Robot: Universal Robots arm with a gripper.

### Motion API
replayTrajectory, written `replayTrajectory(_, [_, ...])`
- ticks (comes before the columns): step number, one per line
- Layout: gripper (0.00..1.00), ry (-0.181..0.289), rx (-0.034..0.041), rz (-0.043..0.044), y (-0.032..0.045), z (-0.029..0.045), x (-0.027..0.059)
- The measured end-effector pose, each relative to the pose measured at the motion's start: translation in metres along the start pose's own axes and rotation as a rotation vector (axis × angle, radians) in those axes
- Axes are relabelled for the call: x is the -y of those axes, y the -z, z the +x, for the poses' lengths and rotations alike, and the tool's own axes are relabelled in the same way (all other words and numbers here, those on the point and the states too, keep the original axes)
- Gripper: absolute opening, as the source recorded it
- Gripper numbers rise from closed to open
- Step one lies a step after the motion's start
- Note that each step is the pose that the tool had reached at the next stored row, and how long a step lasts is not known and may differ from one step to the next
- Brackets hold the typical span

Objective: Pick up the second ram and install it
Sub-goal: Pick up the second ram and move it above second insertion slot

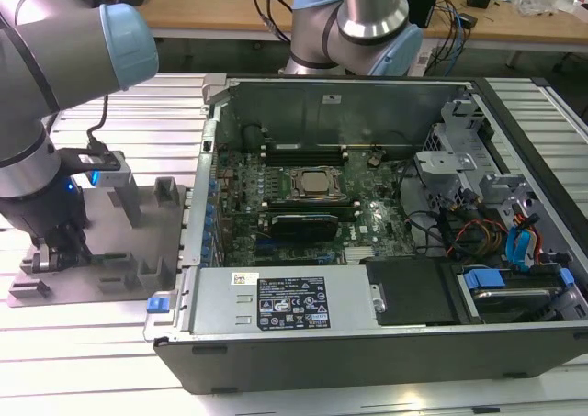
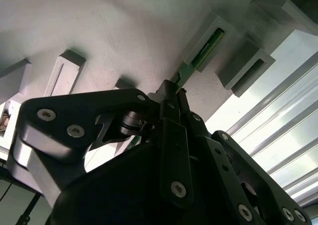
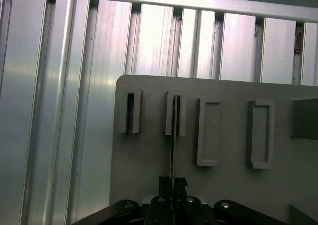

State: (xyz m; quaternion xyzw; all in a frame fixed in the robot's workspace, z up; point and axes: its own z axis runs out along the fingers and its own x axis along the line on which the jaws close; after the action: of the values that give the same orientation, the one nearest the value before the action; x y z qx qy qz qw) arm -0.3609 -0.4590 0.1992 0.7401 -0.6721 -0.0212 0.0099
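The second ram [image 2: 207,47] is a thin green stick standing on edge in a slotted block of the grey fixture plate [image 2: 124,31]. In the first wrist view the second ram [image 3: 173,135] shows edge-on, running from its slot block down into the fingers. My gripper [image 2: 172,92] is shut on the stick's near end, its fingertips pressed together around it. My gripper [image 3: 173,183] sits low over the fixture plate [image 3: 144,155]. In the exterior view my gripper [image 1: 57,251] is down at the fixture plate [image 1: 138,251], on that view's left.
An open computer case [image 1: 230,306] lies to the exterior view's right of the fixture. Inside it are a CPU socket [image 1: 317,184] and long black memory slots [image 1: 303,150]. A second robot arm [image 1: 363,16] stands behind the case. The table top [image 3: 49,111] is ribbed aluminium.
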Motion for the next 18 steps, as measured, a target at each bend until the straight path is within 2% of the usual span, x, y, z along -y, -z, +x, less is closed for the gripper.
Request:
replayTrajectory(7, [0.11,0.000,0.0001,0.0003,0.0004,0.0000,0.0000])
replayTrajectory(11, [0.11,0.000,0.0001,0.0000,0.0090,-0.0002,-0.0004])
replayTrajectory(18, [0.11,0.000,0.0000,0.0001,0.0168,-0.0003,-0.0007])
